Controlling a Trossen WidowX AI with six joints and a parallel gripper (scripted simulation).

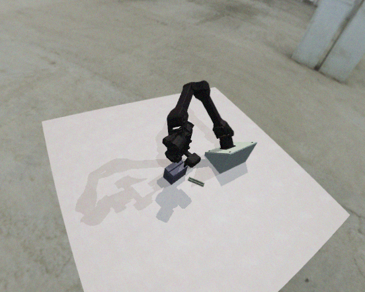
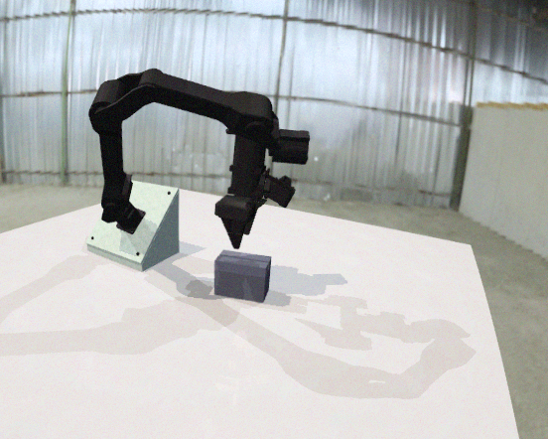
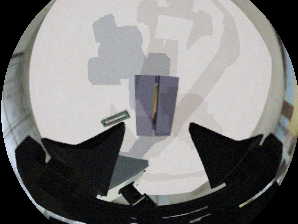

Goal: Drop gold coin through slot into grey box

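The grey box stands on the white mat. In the wrist view a thin yellow line, the gold coin's edge, shows inside the narrow slot in the lid. The coin does not show in either the top or the exterior view. My gripper hangs just above the lid with its fingers wide open and nothing between them. The dark-green holder lies empty on the mat a little to the side of the box.
The arm's pale green wedge base stands close behind the box. The mat ends in edges onto a concrete floor. A corrugated wall stands far behind.
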